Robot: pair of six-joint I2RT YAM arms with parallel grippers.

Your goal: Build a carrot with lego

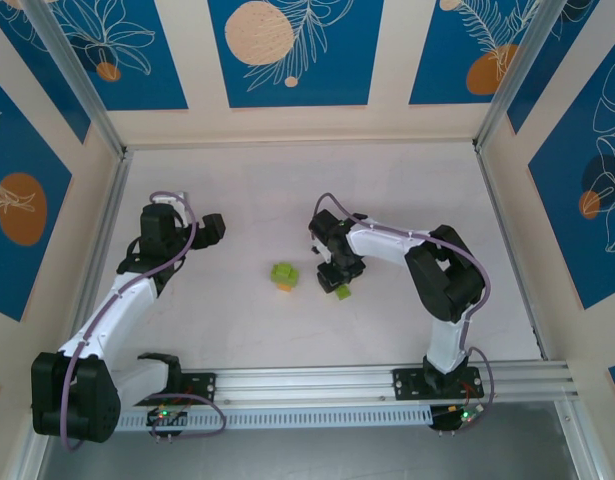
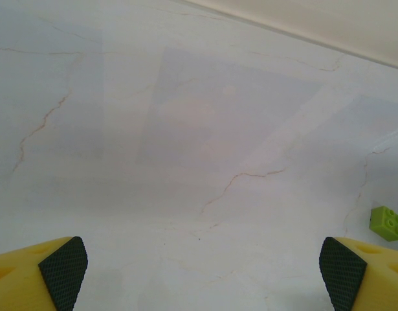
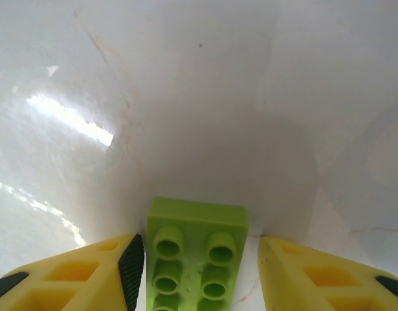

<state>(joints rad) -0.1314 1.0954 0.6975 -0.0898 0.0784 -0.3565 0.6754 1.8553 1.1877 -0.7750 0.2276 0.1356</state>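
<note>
Bright, even light from above falls on the pale table (image 1: 287, 190), and shadows there are faint and soft-edged. At the right wrist a white streak of glare lies toward the table's left edge, and a soft grey shadow spreads beyond the slightly blurred lime-green brick (image 3: 197, 253). The left wrist view looks hazy and washed out.

One high overhead view, two wrist views close over the shared table (image 1: 237, 200).
</note>
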